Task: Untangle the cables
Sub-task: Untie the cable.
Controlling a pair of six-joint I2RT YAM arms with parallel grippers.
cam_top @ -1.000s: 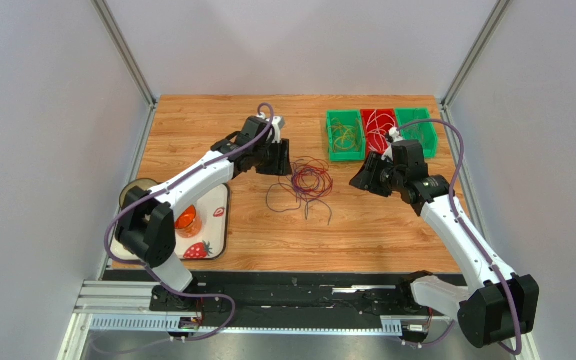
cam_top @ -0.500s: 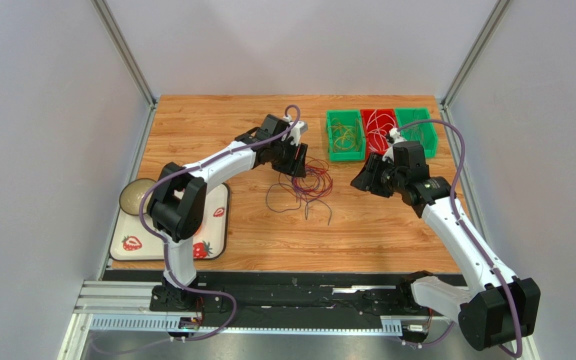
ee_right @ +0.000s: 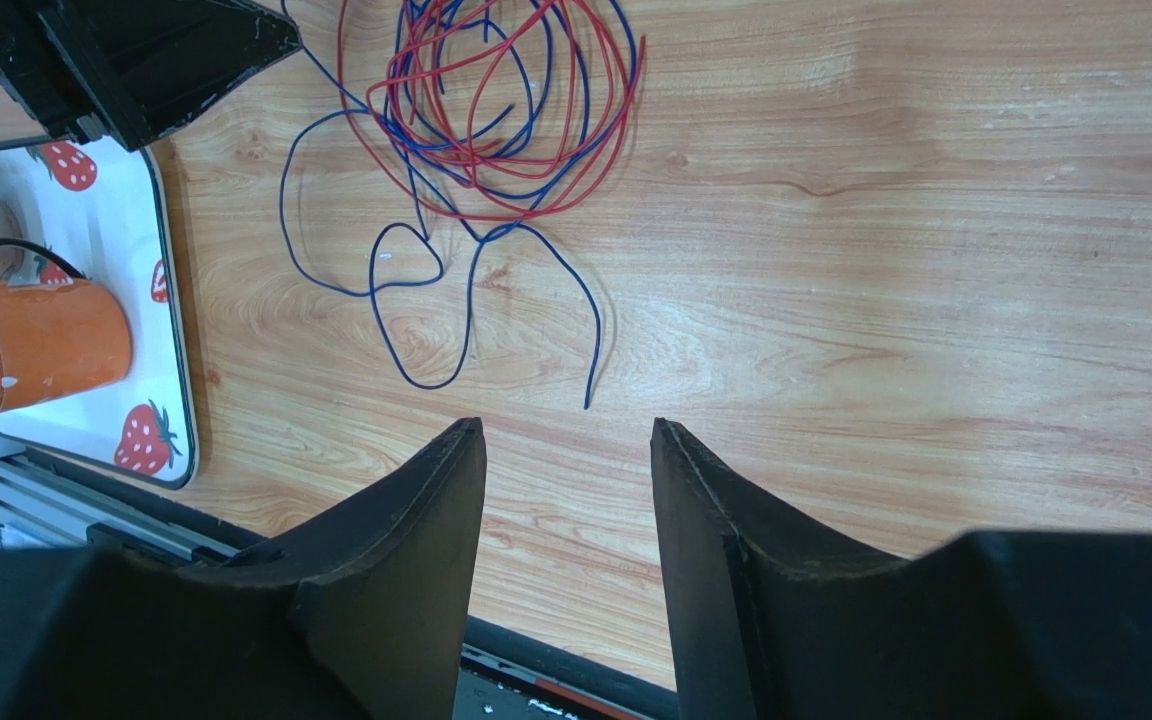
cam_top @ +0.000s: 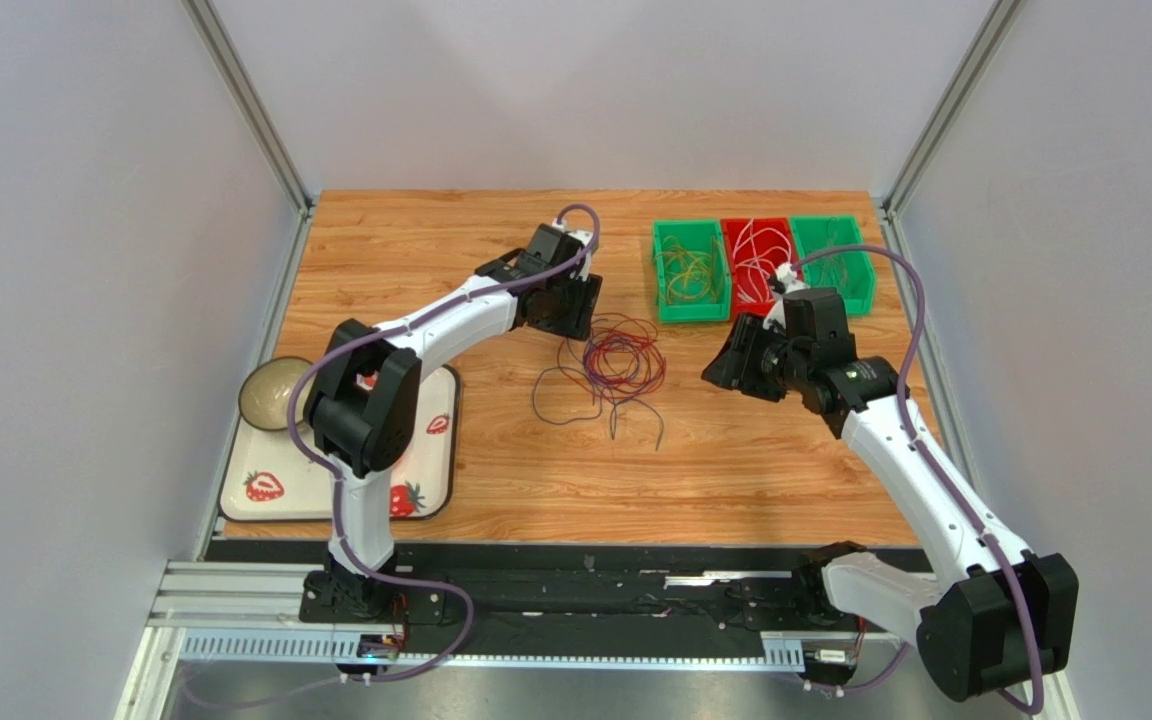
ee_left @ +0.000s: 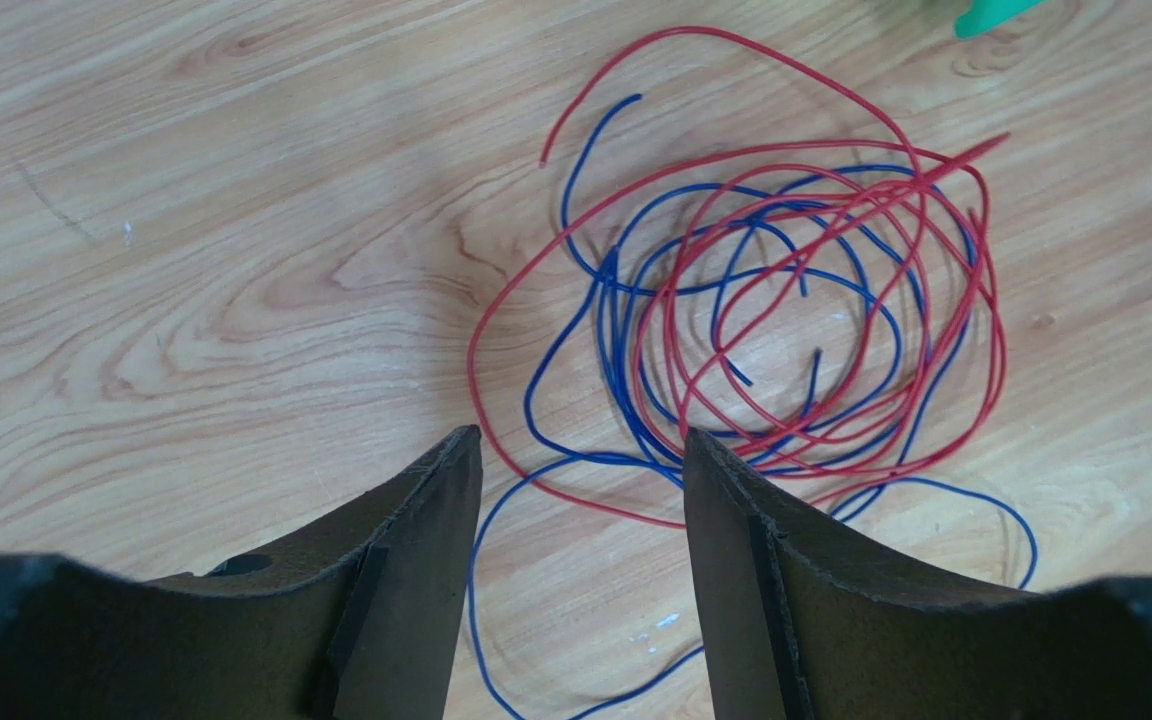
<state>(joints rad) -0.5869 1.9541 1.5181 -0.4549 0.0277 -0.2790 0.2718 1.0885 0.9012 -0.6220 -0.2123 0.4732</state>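
The cables [cam_top: 620, 360] lie as a loose tangle of red and blue loops on the wooden table, mid-centre. In the left wrist view the cables [ee_left: 778, 300] lie just ahead of my fingertips, with one blue strand running between them. My left gripper [cam_top: 575, 311] [ee_left: 579, 450] is open and empty at the tangle's left rear edge. My right gripper [cam_top: 728, 365] [ee_right: 567, 435] is open and empty, to the right of the tangle and apart from it. In the right wrist view the cables [ee_right: 485, 105] lie far ahead, with blue tails trailing toward me.
Three small bins stand at the back right: green [cam_top: 687, 278], red [cam_top: 755, 263], green [cam_top: 833, 252], with wires inside. A strawberry-print tray [cam_top: 440, 450] at the left holds a bowl [cam_top: 274, 393] and an orange mug [ee_right: 34, 345].
My left arm lowered its gripper beside the tangle, its base link turning over the tray, then eased back a little. My right gripper barely shifted. The cables lie as before.
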